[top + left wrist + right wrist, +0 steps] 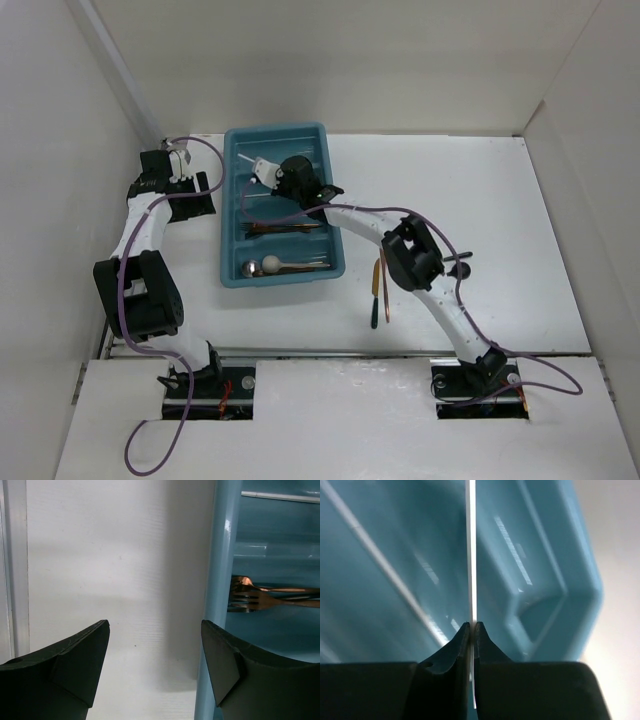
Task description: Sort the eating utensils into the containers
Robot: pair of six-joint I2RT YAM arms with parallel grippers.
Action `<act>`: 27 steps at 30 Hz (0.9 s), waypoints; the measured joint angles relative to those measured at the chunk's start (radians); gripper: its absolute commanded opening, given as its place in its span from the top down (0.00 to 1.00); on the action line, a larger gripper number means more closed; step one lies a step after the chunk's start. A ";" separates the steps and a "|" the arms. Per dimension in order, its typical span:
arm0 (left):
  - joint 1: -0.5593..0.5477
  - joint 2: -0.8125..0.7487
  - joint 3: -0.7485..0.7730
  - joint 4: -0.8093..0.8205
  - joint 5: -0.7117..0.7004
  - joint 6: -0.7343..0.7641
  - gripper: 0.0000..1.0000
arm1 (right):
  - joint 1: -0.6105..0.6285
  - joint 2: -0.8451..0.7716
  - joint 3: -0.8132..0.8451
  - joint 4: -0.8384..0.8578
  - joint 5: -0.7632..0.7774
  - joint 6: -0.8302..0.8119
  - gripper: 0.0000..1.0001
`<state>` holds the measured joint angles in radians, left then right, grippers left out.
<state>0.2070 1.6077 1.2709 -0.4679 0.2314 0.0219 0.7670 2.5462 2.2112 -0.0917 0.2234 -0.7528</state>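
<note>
A teal-blue rectangular plastic cutlery tray [232, 215] with rounded corners and a glossy moulded rim sits on the matte white tabletop [500, 220], toward 11 o'clock from its centre in the top view. The right tool [270, 172] hangs over the tray's far half, its two black fingers pressed together on a thin flat white utensil [248, 160] that points toward 10 o'clock. In the right wrist view this white utensil [471, 555] shows edge-on as a narrow pale strip rising straight from the clamped right tool [471, 627], with the tray's smooth ridged dividers [515, 550] blurred beneath it. The left tool [207, 195] sits at 9 o'clock of the tray, just outside its left wall. Its own camera shows the left tool [154, 630] with wedge-shaped, dull black fingers [75, 665] spread apart and only bare tabletop between them. Its right finger is just beside the tray's shiny wall [220, 580]. Past that wall a polished copper fork [250, 599] lies flat with its tines toward the wall. From above, copper pieces [285, 228] fill one middle compartment, and a silver spoon with a round bowl [270, 265] lies in the nearest one. Two slim loose utensils [378, 290], one copper-coloured and one dark, lie side by side on the tabletop at 4 o'clock of the tray.
</note>
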 measured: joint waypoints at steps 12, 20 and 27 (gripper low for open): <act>0.000 0.000 0.000 0.000 -0.006 0.000 0.29 | 0.005 -0.058 -0.142 0.056 -0.017 0.007 0.75; 0.000 0.000 0.000 0.000 -0.007 0.007 0.29 | 0.003 -0.062 -0.142 0.095 0.027 -0.067 0.41; 0.000 0.000 0.021 -0.005 -0.005 0.006 0.29 | 0.014 -0.116 -0.161 0.118 0.112 0.029 0.18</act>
<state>0.2066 1.6077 1.2919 -0.4732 0.2260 0.0284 0.7807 2.4298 2.0502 0.0265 0.3351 -0.7242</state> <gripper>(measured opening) 0.710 0.740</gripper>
